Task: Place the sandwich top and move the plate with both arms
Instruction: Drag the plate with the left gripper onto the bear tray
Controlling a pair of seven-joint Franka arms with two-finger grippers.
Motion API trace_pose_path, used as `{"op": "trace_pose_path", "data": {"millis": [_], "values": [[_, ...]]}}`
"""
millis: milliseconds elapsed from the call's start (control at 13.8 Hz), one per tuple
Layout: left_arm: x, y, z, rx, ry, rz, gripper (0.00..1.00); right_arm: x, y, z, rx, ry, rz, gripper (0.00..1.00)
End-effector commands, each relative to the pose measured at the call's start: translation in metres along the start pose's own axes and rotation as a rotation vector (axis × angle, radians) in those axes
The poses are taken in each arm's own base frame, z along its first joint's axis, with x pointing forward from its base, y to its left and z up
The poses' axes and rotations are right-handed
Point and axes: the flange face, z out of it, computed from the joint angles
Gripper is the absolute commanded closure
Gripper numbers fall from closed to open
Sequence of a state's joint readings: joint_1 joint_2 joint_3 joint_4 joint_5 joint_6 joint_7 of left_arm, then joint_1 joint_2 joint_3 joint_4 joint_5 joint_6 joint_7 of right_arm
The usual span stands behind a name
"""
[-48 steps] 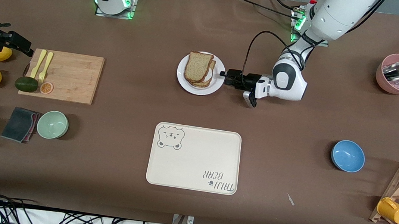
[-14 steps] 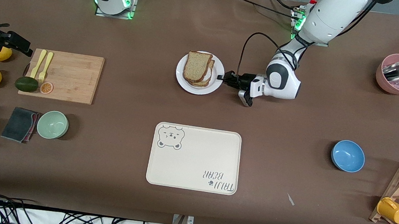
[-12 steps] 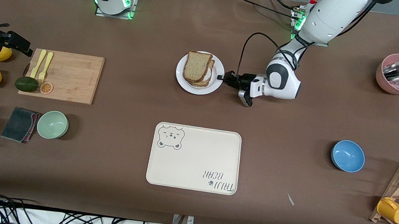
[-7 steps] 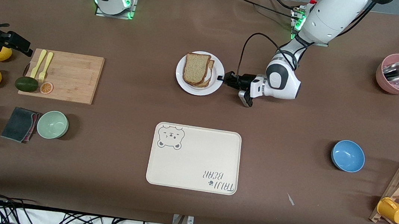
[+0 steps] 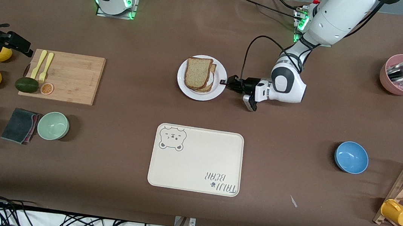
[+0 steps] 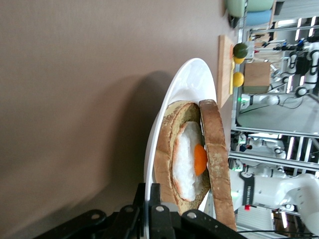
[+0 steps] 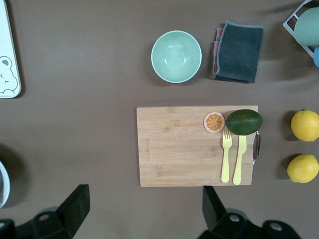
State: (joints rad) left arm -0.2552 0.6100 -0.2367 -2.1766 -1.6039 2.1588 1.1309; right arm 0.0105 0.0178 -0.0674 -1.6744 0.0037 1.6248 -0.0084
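The small round white plate (image 5: 183,88) looks glossy and smooth, like glazed ceramic. The brown speckled bread slice (image 5: 196,73) is porous and matt. The rectangular pale wooden cutting board (image 7: 182,145) shows fine grain. The dark grey folded cloth (image 7: 238,52) looks soft, and the brown table covering (image 5: 299,116) is matt.

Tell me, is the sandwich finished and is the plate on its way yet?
Done: the sandwich top sits on the egg slice on the plate. In hand: the left gripper is shut on the plate's rim. Left: carrying it; only one arm holds it so far. The right gripper waits open above the cutting board.
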Motion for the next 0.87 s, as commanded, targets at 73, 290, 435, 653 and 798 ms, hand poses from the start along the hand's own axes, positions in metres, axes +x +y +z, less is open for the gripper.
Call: {"op": "trace_pose_path", "data": {"millis": [73, 290, 435, 653, 798], "values": [[0.026, 0.03, -0.031, -0.066, 0.049, -0.006, 1.0, -0.002, 0.001, -0.002, 0.018, -0.003, -0.006, 0.0], [0.062, 0.038, -0.069, -0.068, 0.094, -0.031, 1.0, -0.002, 0.001, -0.002, 0.018, -0.003, -0.006, 0.0], [0.088, 0.055, -0.084, -0.078, 0.127, -0.009, 1.0, -0.002, 0.0, -0.002, 0.018, -0.003, -0.008, 0.0], [0.131, 0.088, -0.104, -0.035, 0.121, -0.011, 1.0, -0.001, 0.0, -0.003, 0.018, -0.001, -0.008, 0.0], [0.16, 0.098, -0.121, 0.003, 0.128, -0.034, 1.0, -0.001, 0.0, -0.003, 0.018, -0.001, -0.008, 0.0]]}}
